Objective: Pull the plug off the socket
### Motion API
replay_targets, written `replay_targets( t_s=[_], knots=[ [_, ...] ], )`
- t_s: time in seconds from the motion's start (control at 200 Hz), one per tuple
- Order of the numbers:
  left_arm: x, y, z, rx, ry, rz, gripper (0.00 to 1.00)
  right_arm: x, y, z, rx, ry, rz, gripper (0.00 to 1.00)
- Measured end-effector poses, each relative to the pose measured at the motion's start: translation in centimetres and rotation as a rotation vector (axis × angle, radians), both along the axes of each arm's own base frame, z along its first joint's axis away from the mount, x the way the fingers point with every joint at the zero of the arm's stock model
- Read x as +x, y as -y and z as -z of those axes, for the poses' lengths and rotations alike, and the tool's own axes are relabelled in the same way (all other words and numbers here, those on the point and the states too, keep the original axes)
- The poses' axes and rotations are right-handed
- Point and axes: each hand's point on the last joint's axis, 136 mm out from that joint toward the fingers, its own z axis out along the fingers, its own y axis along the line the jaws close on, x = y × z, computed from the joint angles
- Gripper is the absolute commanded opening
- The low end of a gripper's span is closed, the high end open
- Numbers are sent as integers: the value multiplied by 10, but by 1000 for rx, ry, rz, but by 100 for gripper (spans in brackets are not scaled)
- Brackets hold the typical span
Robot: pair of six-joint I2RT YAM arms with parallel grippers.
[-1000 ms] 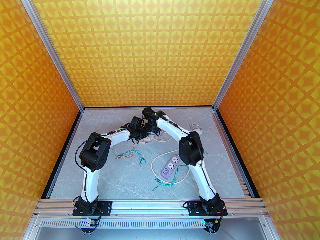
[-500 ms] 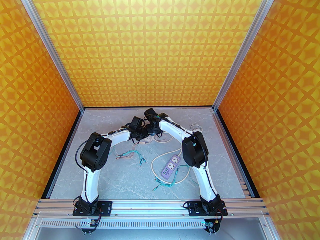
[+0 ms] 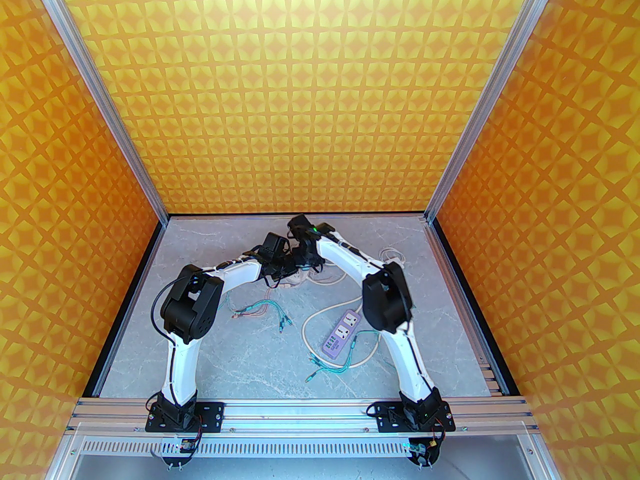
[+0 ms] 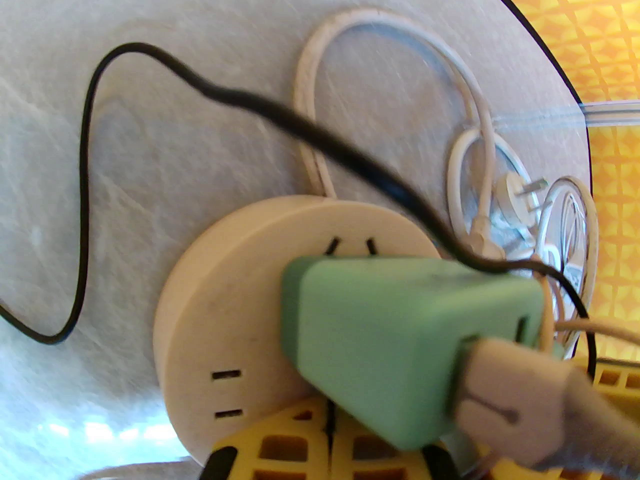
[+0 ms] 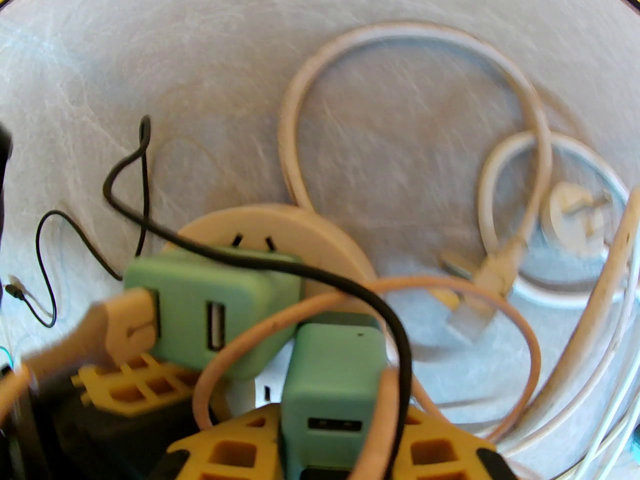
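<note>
Right fingers clamp green plug; socket beneath.

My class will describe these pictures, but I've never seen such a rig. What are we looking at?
This is a robot: a left arm and a right arm, bolted at the near edge of a grey table. The wide picture is taken from above and behind; each close-up comes from a camera on one wrist. On the table lie a round beige socket, a purple power strip and loose cables. The socket carries two green chargers: the cabled charger and the bare charger, on which the right arm's yellow jaws are closed. The left arm's jaws are shut beside the socket, gripping nothing visible.
</note>
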Motion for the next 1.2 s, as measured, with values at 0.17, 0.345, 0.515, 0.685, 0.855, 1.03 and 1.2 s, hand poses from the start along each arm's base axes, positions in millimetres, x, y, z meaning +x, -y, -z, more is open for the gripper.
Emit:
replay_targets(
  t_s=[0.17,0.345,0.515,0.685,0.855,1.03,1.2],
  knots=[
    [-1,3,0,2,-5,9,0,3,0,-3,-14,-3,2,28],
    [4,2,-2,6,15,-4,0,14,-4,-2,-60,-49,-20,27],
    [4,2,1,11,12,-5,0,12,-3,-1,-56,-52,-19,28],
    [3,3,2,9,9,3,0,10,0,-2,-45,-22,-16,28],
    [3,4,2,6,10,5,0,11,0,-2,-44,-14,-14,27],
    [3,3,-6,-6,31,4,0,10,0,-3,-45,-17,-15,27],
    [-8,-6,-8,-3,33,-1,6,3,-7,2,-24,-43,-43,27]
  ],
)
